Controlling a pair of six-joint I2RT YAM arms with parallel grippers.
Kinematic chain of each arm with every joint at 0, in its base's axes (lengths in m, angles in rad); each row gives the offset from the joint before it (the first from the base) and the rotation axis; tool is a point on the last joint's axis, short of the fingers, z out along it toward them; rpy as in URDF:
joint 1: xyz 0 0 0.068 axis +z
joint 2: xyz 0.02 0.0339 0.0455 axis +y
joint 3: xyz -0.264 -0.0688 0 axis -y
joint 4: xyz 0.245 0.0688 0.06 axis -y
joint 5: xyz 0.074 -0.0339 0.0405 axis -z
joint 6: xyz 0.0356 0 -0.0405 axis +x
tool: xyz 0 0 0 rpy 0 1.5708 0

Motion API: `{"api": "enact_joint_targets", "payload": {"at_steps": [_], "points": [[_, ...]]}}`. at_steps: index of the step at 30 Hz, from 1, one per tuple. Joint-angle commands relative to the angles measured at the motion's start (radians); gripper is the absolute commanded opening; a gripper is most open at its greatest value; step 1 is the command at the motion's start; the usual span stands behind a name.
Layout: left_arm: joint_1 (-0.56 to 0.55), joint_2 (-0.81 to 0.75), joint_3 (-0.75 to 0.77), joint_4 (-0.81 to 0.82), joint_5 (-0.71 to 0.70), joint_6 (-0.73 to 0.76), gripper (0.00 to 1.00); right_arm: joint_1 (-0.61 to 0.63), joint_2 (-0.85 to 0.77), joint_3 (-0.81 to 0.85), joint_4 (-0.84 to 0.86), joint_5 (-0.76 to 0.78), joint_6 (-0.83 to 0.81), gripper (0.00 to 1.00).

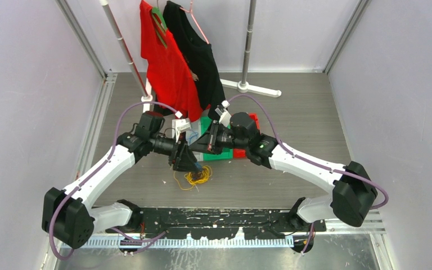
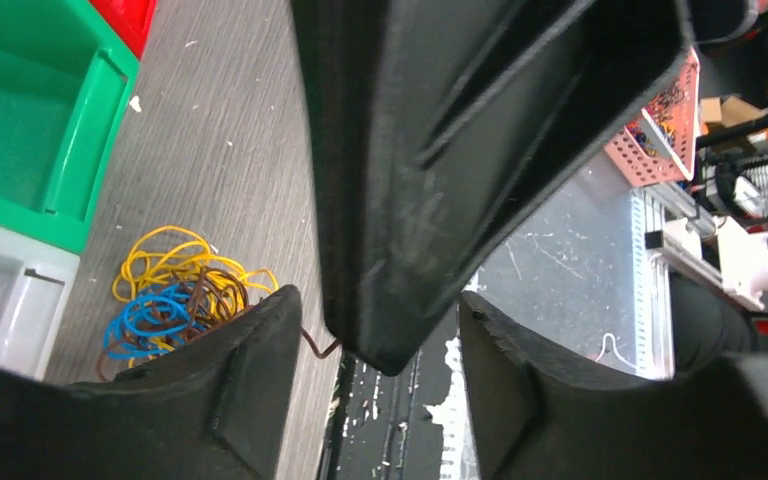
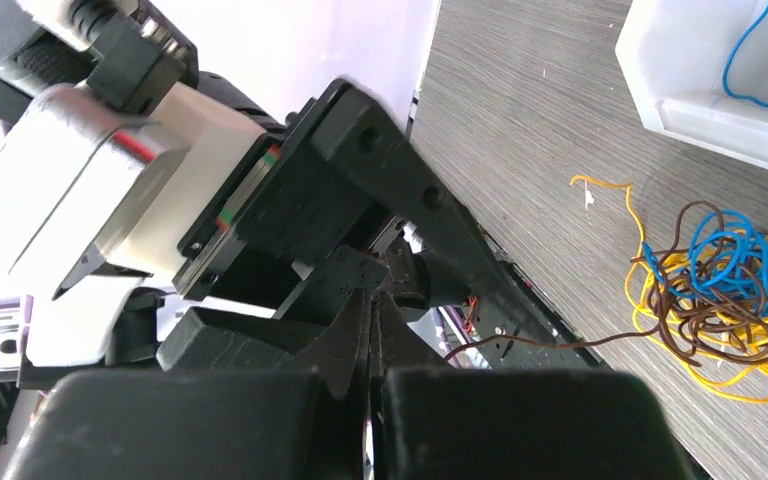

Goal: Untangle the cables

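We find the cables in a loose bunch on the table, at about 6 o'clock from where the two grippers meet in the overhead view. They are near the green bin but apart from it.

The right gripper has its fingers pressed together. It seems to pinch the end of one brown strand, though the contact itself is hidden behind a finger. That strand runs off towards 6 o'clock into the bunch. The left gripper is spread, with one finger on each side of the right one's tip.

We judge these cords light, limp and a little springy (their loops hold their curl), so a pull on one will drag the whole knot. The best hold is a free end or an outer loop, with the bunch pinned.
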Motion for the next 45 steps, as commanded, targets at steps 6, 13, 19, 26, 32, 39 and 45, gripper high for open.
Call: {"api": "enact_joint_targets", "payload": {"at_steps": [6, 13, 19, 26, 32, 39, 45], "points": [[0.020, -0.046, 0.048, 0.040, 0.025, -0.069, 0.04, 0.002, 0.001, 0.059, 0.082, 0.013, 0.032, 0.01], [0.053, -0.079, 0.162, -0.142, -0.098, 0.011, 0.00, -0.007, -0.022, 0.051, 0.060, 0.009, -0.008, 0.01], [0.061, -0.115, 0.272, -0.294, -0.162, 0.057, 0.00, -0.035, -0.063, 0.029, 0.013, 0.004, -0.082, 0.73], [0.061, -0.115, 0.371, -0.411, -0.197, 0.086, 0.00, -0.027, -0.106, 0.008, -0.122, 0.016, -0.307, 0.82], [0.061, -0.124, 0.442, -0.468, -0.200, 0.089, 0.00, 0.041, -0.095, -0.035, -0.148, 0.034, -0.430, 0.79], [0.060, -0.123, 0.485, -0.478, -0.181, 0.056, 0.00, 0.128, -0.007, -0.004, -0.114, 0.110, -0.460, 0.74], [0.060, -0.121, 0.517, -0.500, -0.169, 0.042, 0.00, 0.137, 0.052, 0.011, -0.050, 0.225, -0.417, 0.64]]}}
